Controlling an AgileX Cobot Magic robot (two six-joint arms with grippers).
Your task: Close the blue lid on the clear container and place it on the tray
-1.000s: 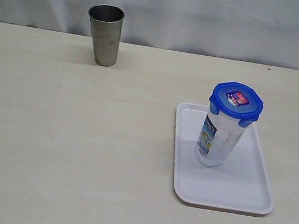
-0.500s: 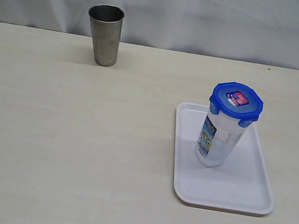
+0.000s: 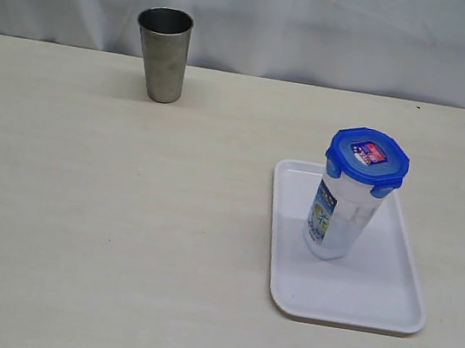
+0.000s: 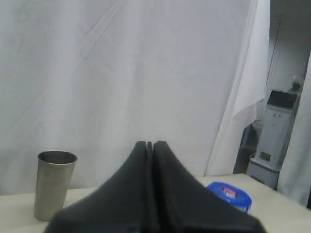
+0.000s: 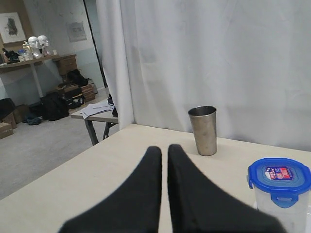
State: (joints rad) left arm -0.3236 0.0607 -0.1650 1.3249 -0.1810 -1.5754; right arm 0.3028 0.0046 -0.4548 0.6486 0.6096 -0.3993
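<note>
The clear container (image 3: pixel 338 219) stands upright on the white tray (image 3: pixel 378 310) at the right of the table, with the blue lid (image 3: pixel 367 157) seated on its top and its tabs folded down. In the left wrist view my left gripper (image 4: pixel 149 144) is shut on nothing, and the lid (image 4: pixel 233 193) shows beyond it. My right gripper (image 5: pixel 164 149) is shut with nothing between its fingers, and the lidded container (image 5: pixel 280 194) stands off to one side of it. Neither gripper appears in the exterior view.
A grey steel cup (image 3: pixel 163 53) stands at the back left of the table, also seen as the cup (image 4: pixel 53 182) and the cup (image 5: pixel 203 130) in the wrist views. A white curtain (image 3: pixel 325 22) hangs behind the table.
</note>
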